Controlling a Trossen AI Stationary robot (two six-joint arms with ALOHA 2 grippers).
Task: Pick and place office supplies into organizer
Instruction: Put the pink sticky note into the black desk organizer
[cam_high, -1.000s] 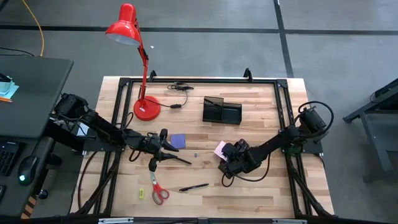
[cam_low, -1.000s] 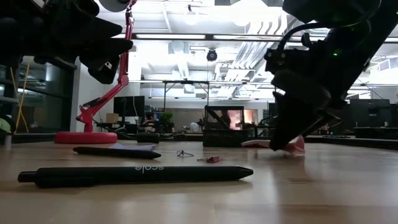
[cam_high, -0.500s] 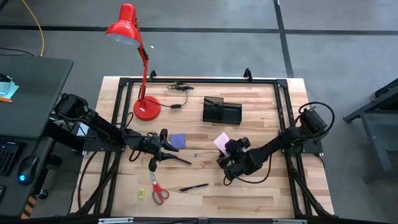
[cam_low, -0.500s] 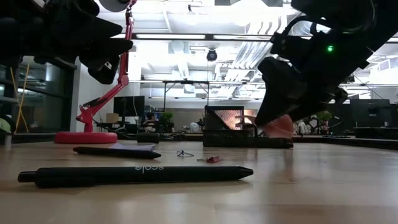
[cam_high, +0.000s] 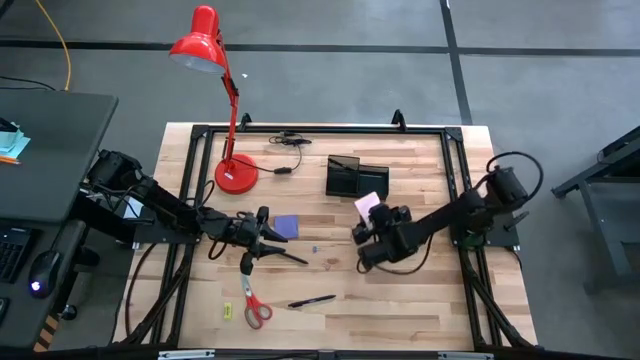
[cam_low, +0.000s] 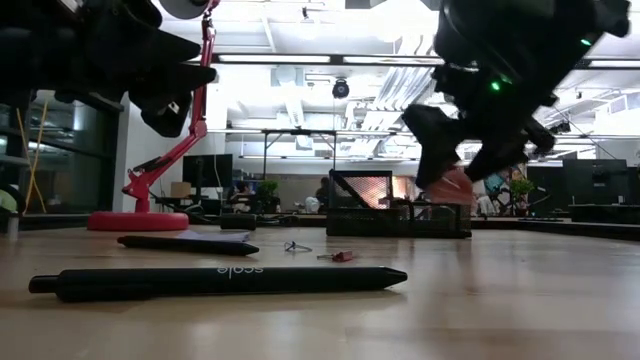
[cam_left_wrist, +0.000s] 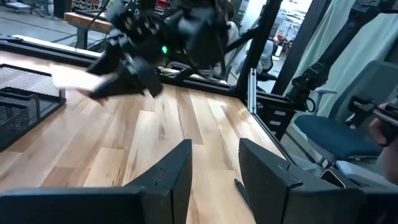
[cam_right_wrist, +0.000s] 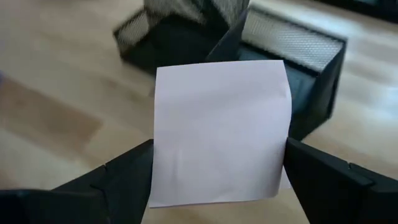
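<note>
Organizer (cam_high: 356, 179) just behind held pink pad (cam_high: 368, 205)

Bare table (cam_high: 420, 170) lies open right of the organizer (cam_high: 356, 178).

Grey concrete floor (cam_high: 540, 70) surrounds the wooden table (cam_high: 420, 300); dark desk (cam_high: 45, 150) beside it.

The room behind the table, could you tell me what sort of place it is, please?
Probably a robotics lab or workshop: concrete floor, exposed ceiling lights, and other workbenches beyond the wooden table.
</note>
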